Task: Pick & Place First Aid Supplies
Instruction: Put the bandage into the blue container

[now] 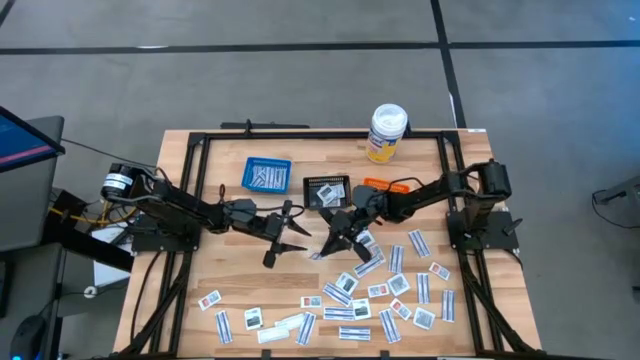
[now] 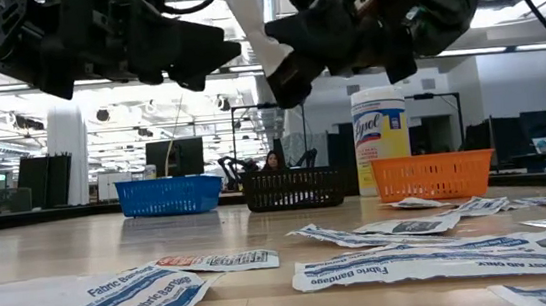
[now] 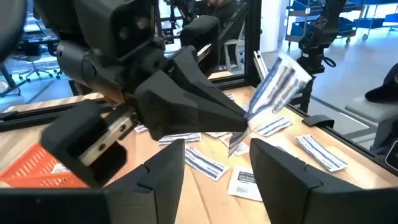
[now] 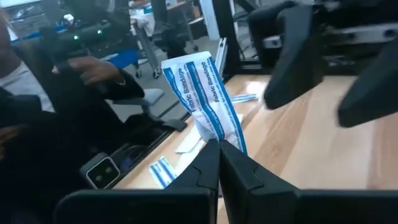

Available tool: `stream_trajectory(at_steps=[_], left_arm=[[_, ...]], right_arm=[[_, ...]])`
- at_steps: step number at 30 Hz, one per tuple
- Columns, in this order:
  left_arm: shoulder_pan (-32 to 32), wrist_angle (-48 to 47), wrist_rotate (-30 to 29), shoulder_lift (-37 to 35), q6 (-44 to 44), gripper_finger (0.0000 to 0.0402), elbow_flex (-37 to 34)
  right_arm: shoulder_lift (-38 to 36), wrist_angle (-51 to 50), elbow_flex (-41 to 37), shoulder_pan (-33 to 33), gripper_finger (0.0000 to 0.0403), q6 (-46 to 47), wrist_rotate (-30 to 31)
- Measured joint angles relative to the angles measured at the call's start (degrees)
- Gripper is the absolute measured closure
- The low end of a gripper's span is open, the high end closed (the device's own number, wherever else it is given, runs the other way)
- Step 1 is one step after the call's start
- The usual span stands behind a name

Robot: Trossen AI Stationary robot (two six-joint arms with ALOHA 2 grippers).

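We are watching the right gripper hanging above the middle of the light wooden table, its two dark fingers pinched together on the lower end of a narrow white bandage packet with blue print, which is standing up from the fingertips. The same packet is showing in the left wrist view, raised above the tabletop. The left gripper is hovering just beside it, facing the right one with its fingers spread apart and nothing between them. Many more flat white packets are lying scattered over the near half of the table, while a small blue basket, a black basket and an orange basket are sitting in a row behind.
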Motion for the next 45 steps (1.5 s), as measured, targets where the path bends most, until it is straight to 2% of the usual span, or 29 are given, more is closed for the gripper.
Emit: stream_trajectory(at_steps=[5, 10, 16, 20, 24, 27, 31, 36, 41, 45], left_arm=[[-0.76, -0.07, -0.13, 0.00, 0.02, 0.0226, 0.00], [-1.74, 0.13, -0.13, 0.00, 0.10, 0.0226, 0.17], [-2.36, 1.34, -0.13, -0.02, 0.24, 0.0239, 1.01], [-2.40, 1.32, -1.47, -0.02, 0.26, 0.0277, 1.01], [-2.40, 1.48, -4.90, -0.02, 0.28, 0.0337, 1.01], [-2.40, 1.49, -5.30, -0.02, 0.26, 0.0385, 1.01], [-2.41, 1.25, -4.24, -0.02, 0.25, 0.0393, 1.01], [-3.78, 1.18, -3.18, -0.02, 0.23, 0.0396, 1.01], [-4.46, -3.32, -7.13, -0.02, -0.09, 0.0396, 1.01], [-4.46, -5.68, -13.14, -0.02, -1.25, 0.0396, 1.01]], right_arm=[[-0.13, -0.14, -0.02, -0.17, 0.0402, -1.90, 1.85], [-0.13, -0.17, -0.02, -0.17, 0.0402, -2.01, 7.06], [-0.13, -0.04, -0.02, -0.17, 0.0402, -2.01, 8.48], [-0.13, 0.75, -0.02, -0.15, 0.0402, -2.01, 8.57], [-0.12, 0.56, -0.02, -0.16, 0.0401, -2.74, 8.62], [-0.11, 0.48, -0.02, -0.16, 0.0395, -4.67, 9.61], [-0.11, -0.74, -0.02, 0.46, 0.0371, -5.21, 13.54], [-0.11, -2.51, -0.02, 0.41, 0.0323, -5.18, 14.62], [-0.43, -2.75, -0.02, 0.42, 0.0276, -5.06, 14.61], [-0.46, -2.80, -0.02, 0.79, 0.0243, -5.03, 14.62]])
